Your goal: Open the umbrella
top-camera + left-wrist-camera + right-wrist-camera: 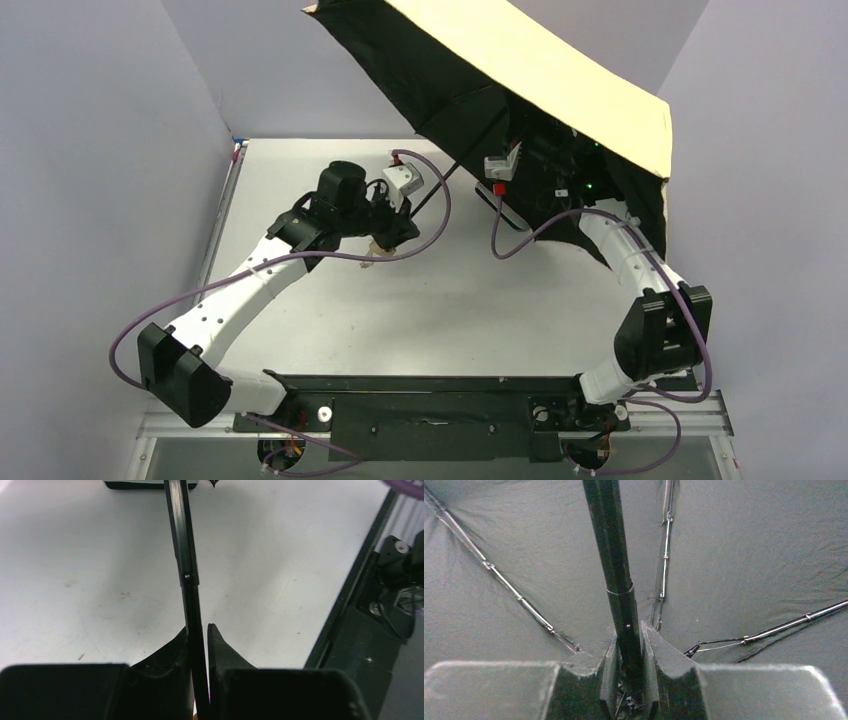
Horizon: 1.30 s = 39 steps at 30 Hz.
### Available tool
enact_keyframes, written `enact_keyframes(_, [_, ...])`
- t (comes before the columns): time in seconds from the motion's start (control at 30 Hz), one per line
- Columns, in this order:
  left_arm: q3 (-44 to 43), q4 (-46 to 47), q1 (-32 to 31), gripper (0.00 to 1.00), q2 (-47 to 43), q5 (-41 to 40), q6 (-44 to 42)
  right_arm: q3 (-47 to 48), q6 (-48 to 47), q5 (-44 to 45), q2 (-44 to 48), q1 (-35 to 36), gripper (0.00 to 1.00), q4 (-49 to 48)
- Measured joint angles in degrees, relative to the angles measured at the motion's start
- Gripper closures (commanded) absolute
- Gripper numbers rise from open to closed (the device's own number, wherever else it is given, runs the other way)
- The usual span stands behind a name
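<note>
Already the umbrella [520, 70] stood spread above the far right of the table [450, 310], tan canopy up and black underside facing you. Your left gripper [199, 630] was clamped on the thin shaft [183, 545] low down. Your right gripper [629, 635] pinched the same shaft higher, among the ribs [519, 597]. To finish well, I judged you needed the low grip firm and any upward push straight along the shaft, until the frame locked.

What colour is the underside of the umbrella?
Black; the umbrella shows it best in the top external view.
</note>
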<state>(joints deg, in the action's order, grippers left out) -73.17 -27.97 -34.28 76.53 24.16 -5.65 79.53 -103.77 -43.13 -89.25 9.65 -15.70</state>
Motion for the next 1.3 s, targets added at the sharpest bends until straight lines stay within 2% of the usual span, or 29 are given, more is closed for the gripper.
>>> enact_keyframes(0.13, [-0.4,-0.3,-0.7,1.00,0.3,2.6,3.2,-6.4,0.0,4.4,3.5,0.2,0.82,-4.2])
enact_keyframes(0.2, [-0.7,-0.3,-0.9,1.00,0.3,3.9,5.2,-8.2,-0.1,7.1,4.3,0.8,0.77,-5.7])
enact_keyframes(0.37, [0.3,-0.3,-0.9,1.00,0.0,6.8,9.8,-11.7,0.1,18.9,4.5,5.6,0.61,-9.8])
enact_keyframes(0.6, [6.2,1.5,0.2,1.00,-3.8,6.6,15.4,-16.3,1.2,29.8,5.5,10.8,0.41,-12.6])
enact_keyframes(0.7, [9.0,4.3,0.0,1.00,-5.4,6.7,18.6,-18.8,1.6,34.8,7.4,12.9,0.32,-13.9])
enact_keyframes(0.83, [11.3,9.7,0.6,1.00,-6.8,6.8,22.8,-23.1,2.4,37.0,11.6,16.4,0.25,-14.3])
enact_keyframes(0.97, [13.7,15.8,3.8,1.00,-7.6,6.3,28.2,-26.9,4.0,37.3,16.4,20.3,0.23,-13.8])
enact_keyframes(1.13, [18.0,22.4,9.6,1.00,-11.2,0.4,32.8,-30.4,7.2,37.7,21.7,23.6,0.22,-11.7])
enact_keyframes(1.3, [21.8,23.8,10.5,1.00,-21.0,-12.5,32.3,-31.9,11.1,40.0,25.2,25.4,0.22,-8.3])
